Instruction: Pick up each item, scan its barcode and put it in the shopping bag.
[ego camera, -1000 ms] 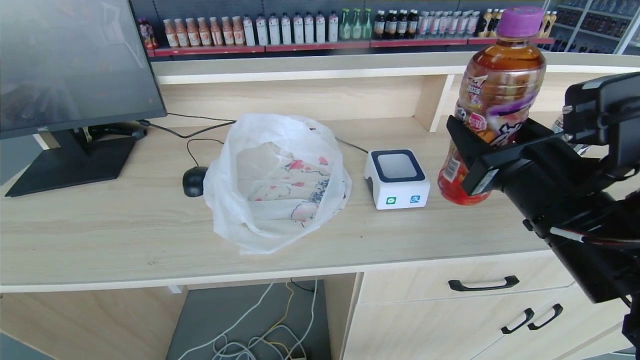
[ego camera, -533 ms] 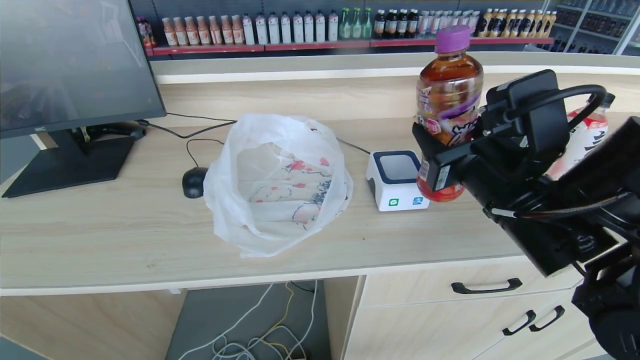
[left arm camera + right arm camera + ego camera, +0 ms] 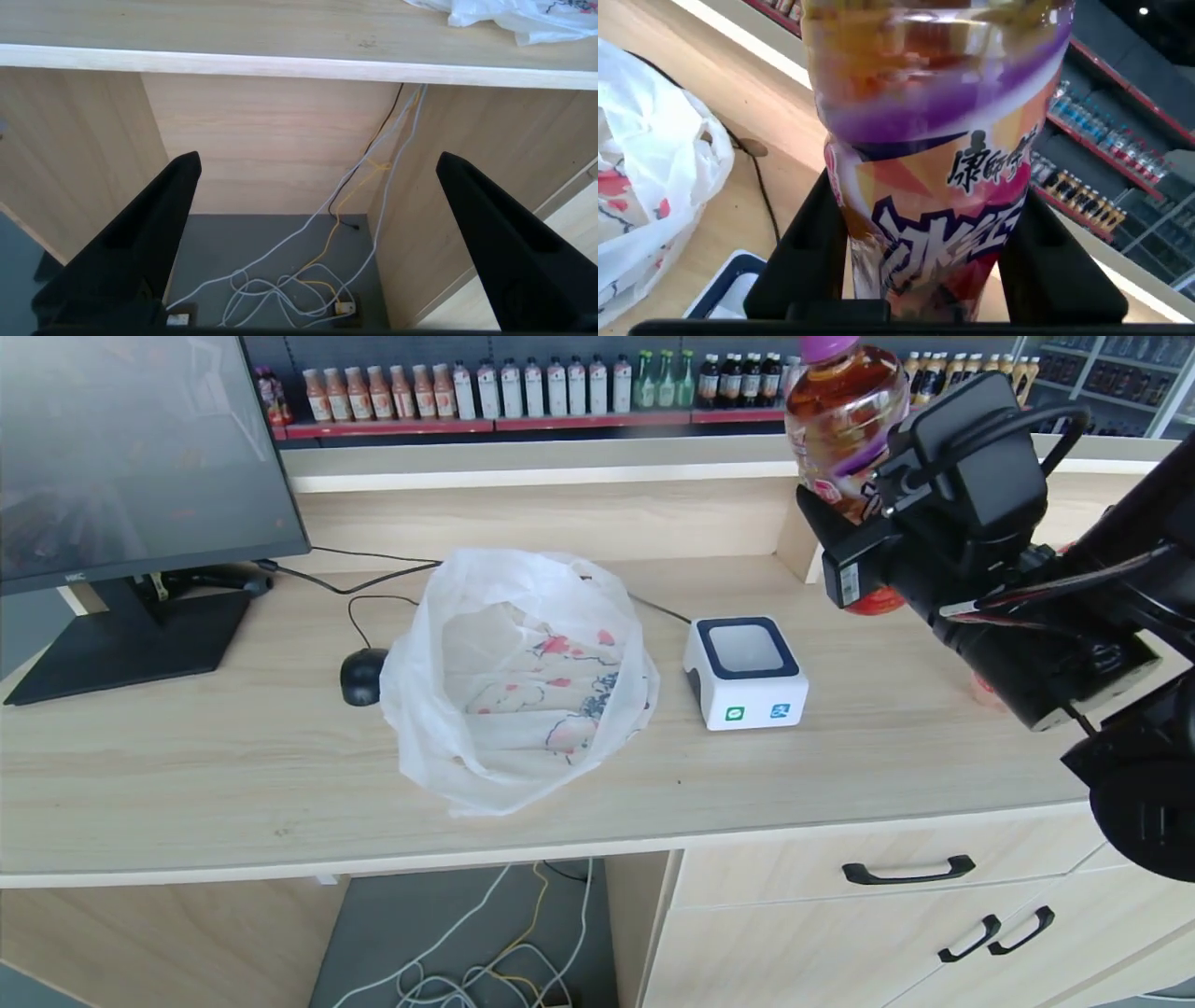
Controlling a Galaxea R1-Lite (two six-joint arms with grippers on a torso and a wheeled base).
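My right gripper (image 3: 864,565) is shut on a tea bottle (image 3: 845,425) with amber liquid, a purple cap and a purple-and-orange label, held upright in the air above and to the right of the white barcode scanner (image 3: 744,673). The same bottle (image 3: 934,159) stands between the black fingers (image 3: 799,252) in the right wrist view. An open white shopping bag (image 3: 518,672) with red and blue print sits on the counter left of the scanner. My left gripper (image 3: 318,243) hangs open below the counter edge, over a tangle of cables (image 3: 308,280).
A monitor (image 3: 140,457) on its stand occupies the counter's left end, with a black mouse (image 3: 362,675) beside the bag. Another bottle's base (image 3: 985,691) peeks out behind my right arm. Shelves of drinks (image 3: 560,387) line the back. Drawers (image 3: 906,870) sit under the counter.
My right gripper carried the bottle left toward the scanner, then rose up and slightly right, so the bottle now hangs higher above the counter.
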